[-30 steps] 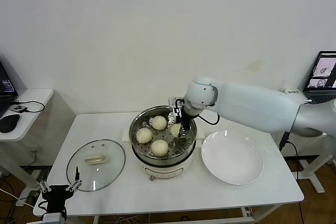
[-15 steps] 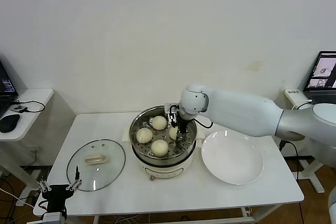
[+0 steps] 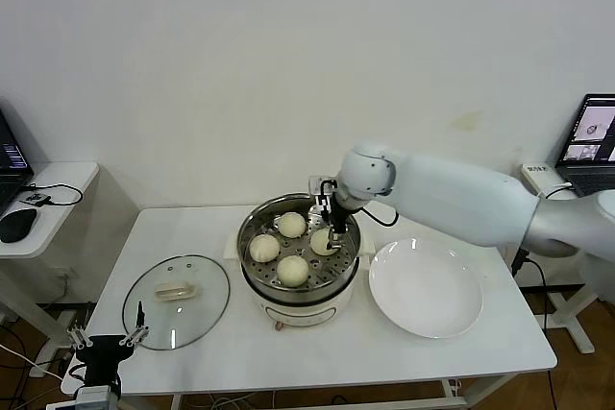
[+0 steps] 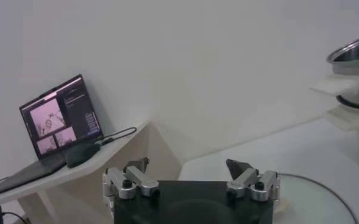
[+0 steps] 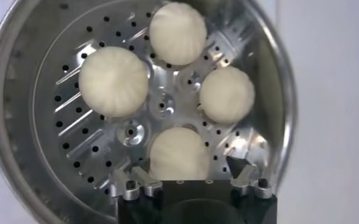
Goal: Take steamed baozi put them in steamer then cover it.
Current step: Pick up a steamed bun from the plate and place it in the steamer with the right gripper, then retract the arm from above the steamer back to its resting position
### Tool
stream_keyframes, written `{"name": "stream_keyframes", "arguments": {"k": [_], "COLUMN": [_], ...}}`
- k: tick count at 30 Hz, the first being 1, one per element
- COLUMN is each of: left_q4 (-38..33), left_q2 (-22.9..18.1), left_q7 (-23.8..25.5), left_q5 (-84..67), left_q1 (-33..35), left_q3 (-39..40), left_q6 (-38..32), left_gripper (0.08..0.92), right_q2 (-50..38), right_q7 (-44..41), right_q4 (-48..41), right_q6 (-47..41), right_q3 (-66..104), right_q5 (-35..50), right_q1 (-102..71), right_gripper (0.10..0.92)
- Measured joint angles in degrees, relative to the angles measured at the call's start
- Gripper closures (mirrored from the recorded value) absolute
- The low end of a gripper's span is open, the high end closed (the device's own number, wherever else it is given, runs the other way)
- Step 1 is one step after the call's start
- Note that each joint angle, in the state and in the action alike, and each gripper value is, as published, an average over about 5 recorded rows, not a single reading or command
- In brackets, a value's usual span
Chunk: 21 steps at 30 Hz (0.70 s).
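The steamer (image 3: 250,229) stands mid-table with four baozi on its perforated tray (image 5: 75,146). In the head view they lie at the back (image 3: 291,225), left (image 3: 264,248), front (image 3: 293,269) and right (image 3: 322,241). In the right wrist view I see all of them: (image 5: 178,24), (image 5: 113,81), (image 5: 227,94), (image 5: 179,155). My right gripper (image 3: 334,233) hovers just above the right-hand baozi, jaws open and astride it without gripping (image 5: 185,170). My left gripper (image 3: 108,341) is parked low at the front left, open and empty (image 4: 188,165).
The glass lid (image 3: 176,301) with its cream handle lies flat on the table left of the steamer. An empty white plate (image 3: 426,287) sits to the steamer's right. A side table with a laptop (image 4: 60,115) stands further left.
My right gripper dipped into the steamer with the fourth baozi, opened, and has risen slightly. The baozi now rests on the tray. The left arm has not moved.
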Motion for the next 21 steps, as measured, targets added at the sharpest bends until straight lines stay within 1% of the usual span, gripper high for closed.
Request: {"name": "stream_keyframes", "arguments": {"k": [4, 10, 16, 21], "left_q4": [0.3, 0.8, 1.5, 2.2], "left_q2": [0.0, -0.2, -0.3, -0.6], "left_q7": [0.1, 0.5, 0.7, 0.7], "left_q5": [-0.3, -0.9, -1.1, -0.9], "left_q1": [-0.3, -0.7, -0.7, -0.8], "left_q3": [0.2, 0.6, 0.7, 1.0], "left_q6": [-0.1, -0.9, -2.0, -3.1], "left_gripper": [0.177, 0.177, 0.177, 0.177], "right_q2": [-3.8, -10.9, -15.4, -14.6], "right_q7": [5.0, 18.3, 30.5, 36.7], "right_q4": [3.6, 10.3, 15.4, 17.8], "right_q6": [-0.1, 4.3, 14.1, 24.7], "right_q3": [2.6, 11.0, 26.8, 43.7], "right_q5": [3.2, 7.3, 6.0, 1.0], "right_q1": [-1.4, -10.2, -28.4, -46.8], "right_gripper": [0.203, 0.203, 0.202, 0.203]}}
